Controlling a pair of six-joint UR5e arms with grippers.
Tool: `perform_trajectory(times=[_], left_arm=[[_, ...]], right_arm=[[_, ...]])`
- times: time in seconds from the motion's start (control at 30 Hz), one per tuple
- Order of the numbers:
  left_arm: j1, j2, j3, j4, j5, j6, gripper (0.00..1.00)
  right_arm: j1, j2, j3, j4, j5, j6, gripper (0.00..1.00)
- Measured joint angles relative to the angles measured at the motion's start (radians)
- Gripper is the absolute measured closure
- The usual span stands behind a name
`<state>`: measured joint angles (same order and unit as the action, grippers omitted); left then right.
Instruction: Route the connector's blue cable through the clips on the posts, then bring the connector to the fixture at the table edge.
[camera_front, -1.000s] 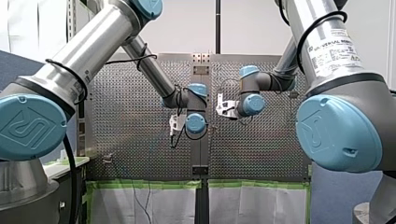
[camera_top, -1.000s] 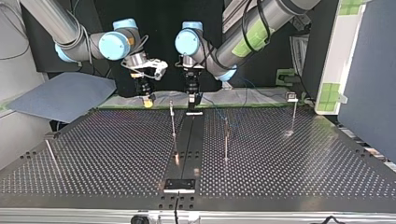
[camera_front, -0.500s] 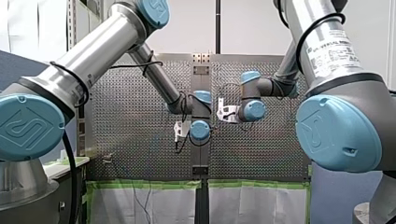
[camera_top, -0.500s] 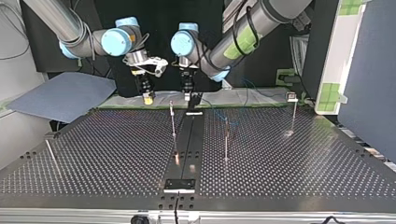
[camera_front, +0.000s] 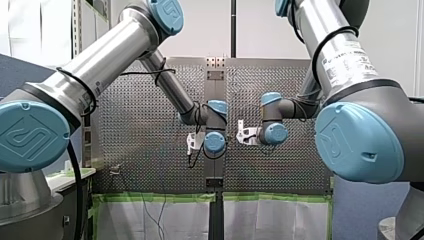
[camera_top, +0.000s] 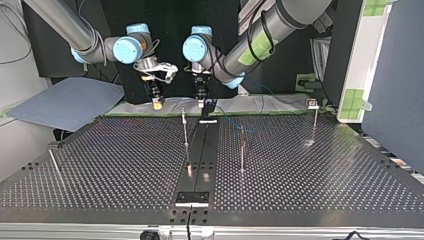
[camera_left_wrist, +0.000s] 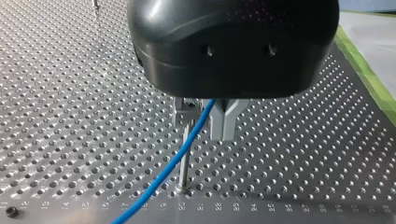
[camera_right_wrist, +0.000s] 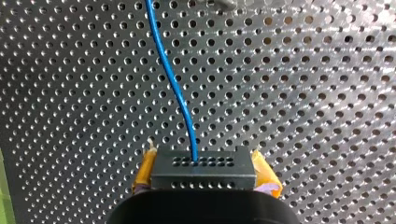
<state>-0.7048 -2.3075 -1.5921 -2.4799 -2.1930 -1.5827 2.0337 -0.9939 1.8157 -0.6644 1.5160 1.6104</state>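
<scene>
Both arms are sitting lower in the front view than a second ago, my right arm (camera_front: 276, 133) having dropped further than my left arm (camera_front: 215, 142); in the top view the grippers are hardly shifting.

My right gripper (camera_right_wrist: 204, 173) is clamping the black connector (camera_right_wrist: 203, 165) between its yellow pads (camera_right_wrist: 264, 176), closed firmly on it. The blue cable (camera_right_wrist: 175, 93) is leaving the connector's face and running straight ahead, away from that gripper, over the perforated desk (camera_right_wrist: 303, 93).

My left gripper (camera_left_wrist: 224, 122) is hanging over a post (camera_left_wrist: 185, 158). Its metal fingertips are meeting, and the cable is coming out from high between them, so it seems to be pinching the line.

The cable is lying just beside the post's clip (camera_left_wrist: 186, 107), on the gripper's side; touching or not, cannot tell. Its long axis is slanting down past the post. My left arm is the nearer one. Judging from this, seating is calling for a small sideways nudge toward the clip. Routing is looking barely begun.
</scene>
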Motion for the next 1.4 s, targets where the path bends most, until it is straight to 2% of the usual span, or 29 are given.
perform_trajectory(times=[0.13,0.27,0.5,0.7,1.03,1.2,1.4], left_arm=[[0.001,0.000,0.000,0.000,0.000,0.004,1.00],[0.002,-0.001,0.001,0.002,0.007,0.007,1.00],[0.004,0.000,0.002,0.001,0.011,0.013,1.00],[0.006,-0.009,0.012,-0.004,0.019,0.014,1.00],[0.002,-0.039,0.053,-0.019,0.007,0.013,1.00],[0.006,-0.040,0.062,-0.020,-0.006,0.017,1.00],[0.011,-0.040,0.064,-0.018,-0.008,0.018,1.00]], right_arm=[[-0.020,0.005,0.000,-0.020,-0.017,0.003,1.00],[-0.038,0.007,-0.002,-0.039,-0.046,-0.001,1.00],[-0.060,0.009,-0.003,-0.074,-0.103,0.000,1.00],[-0.076,0.011,-0.003,-0.083,-0.146,-0.003,1.00],[-0.105,0.024,-0.003,-0.088,-0.162,-0.014,1.00],[-0.123,0.026,-0.003,-0.100,-0.184,-0.004,1.00],[-0.134,0.026,-0.005,-0.105,-0.196,0.000,1.00]])
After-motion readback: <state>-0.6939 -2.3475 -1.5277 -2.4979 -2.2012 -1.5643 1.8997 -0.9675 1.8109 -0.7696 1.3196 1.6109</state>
